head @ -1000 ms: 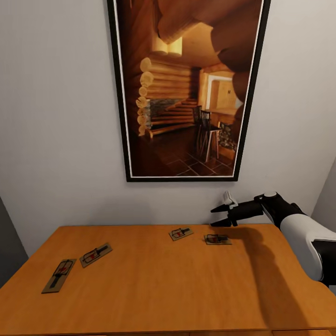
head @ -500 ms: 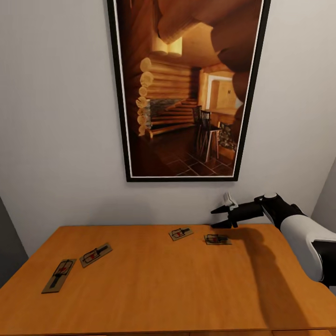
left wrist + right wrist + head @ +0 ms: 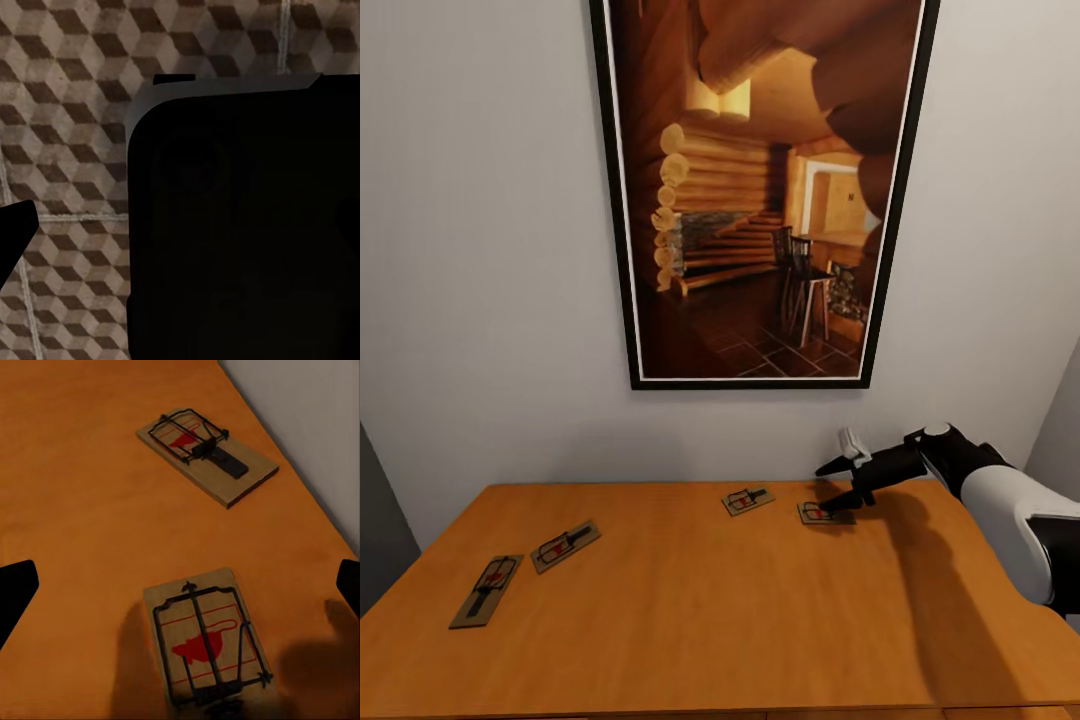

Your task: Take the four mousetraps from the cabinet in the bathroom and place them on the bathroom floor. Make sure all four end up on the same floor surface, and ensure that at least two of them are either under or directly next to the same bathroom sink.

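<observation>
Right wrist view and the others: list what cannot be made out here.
- Right wrist view: the nearer mousetrap is cut off by the picture's edge; the fingertips show as dark corners.
- Left wrist view: a dark robot part hides much of the bathroom floor.
- Head view: the cabinet front lies below the frame; the two far-left mousetraps are too small for detail.

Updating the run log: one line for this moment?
phase: reach | right gripper: open, above rightmost mousetrap | four traps on cabinet | none grasped

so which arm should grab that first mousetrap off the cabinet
Right: the right gripper hangs open just over the rightmost mousetrap on the cabinet. The left wrist view looks down at the bathroom floor.
</observation>
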Controlling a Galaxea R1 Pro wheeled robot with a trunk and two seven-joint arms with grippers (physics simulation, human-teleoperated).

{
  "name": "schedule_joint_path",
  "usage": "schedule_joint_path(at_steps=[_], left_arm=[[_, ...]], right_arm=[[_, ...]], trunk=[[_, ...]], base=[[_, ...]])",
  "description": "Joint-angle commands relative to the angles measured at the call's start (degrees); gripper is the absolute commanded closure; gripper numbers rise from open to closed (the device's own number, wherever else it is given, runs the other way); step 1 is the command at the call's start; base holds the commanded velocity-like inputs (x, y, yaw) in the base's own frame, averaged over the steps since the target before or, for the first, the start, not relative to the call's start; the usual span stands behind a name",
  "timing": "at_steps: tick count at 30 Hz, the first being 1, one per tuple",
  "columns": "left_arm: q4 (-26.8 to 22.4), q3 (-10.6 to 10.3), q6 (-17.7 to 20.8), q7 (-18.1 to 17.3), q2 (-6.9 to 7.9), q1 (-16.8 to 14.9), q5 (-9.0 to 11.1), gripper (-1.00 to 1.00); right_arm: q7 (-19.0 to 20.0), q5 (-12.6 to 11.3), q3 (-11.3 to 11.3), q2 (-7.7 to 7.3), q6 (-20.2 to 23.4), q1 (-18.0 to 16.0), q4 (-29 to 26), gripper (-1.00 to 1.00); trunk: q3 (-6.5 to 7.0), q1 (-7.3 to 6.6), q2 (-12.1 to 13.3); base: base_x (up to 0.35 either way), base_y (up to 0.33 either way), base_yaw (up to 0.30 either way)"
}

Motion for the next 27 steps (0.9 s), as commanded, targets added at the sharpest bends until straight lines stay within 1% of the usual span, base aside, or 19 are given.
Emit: schedule_joint_path(at_steps=[1, 4, 19, 27], left_arm=[[-0.1, 0.0, -0.1, 0.0, 0.0, 0.0, 0.0, -1.0], [-0.1, 0.0, -0.1, 0.0, 0.0, 0.0, 0.0, -1.0], [-0.1, 0.0, -0.1, 0.0, 0.0, 0.0, 0.0, -1.0], [-0.1, 0.0, -0.1, 0.0, 0.0, 0.0, 0.0, -1.0]], right_arm=[[0.1, 0.1, 0.1, 0.02, -0.8, 0.0, 0.1, -1.0], [0.1, 0.4, 0.2, 0.04, -1.9, 0.0, 0.6, -1.0], [0.1, 1.0, 0.2, -0.13, -3.0, 0.0, 1.7, -1.0], [0.0, 1.1, 0.2, -0.83, -4.5, 0.1, 2.8, -1.0]], trunk=[[-0.05, 0.0, 0.0], [-0.05, 0.0, 0.0], [-0.05, 0.0, 0.0], [-0.05, 0.0, 0.0]], base=[[0.0, 0.0, 0.0], [0.0, 0.0, 0.0], [0.0, 0.0, 0.0], [0.0, 0.0, 0.0]])
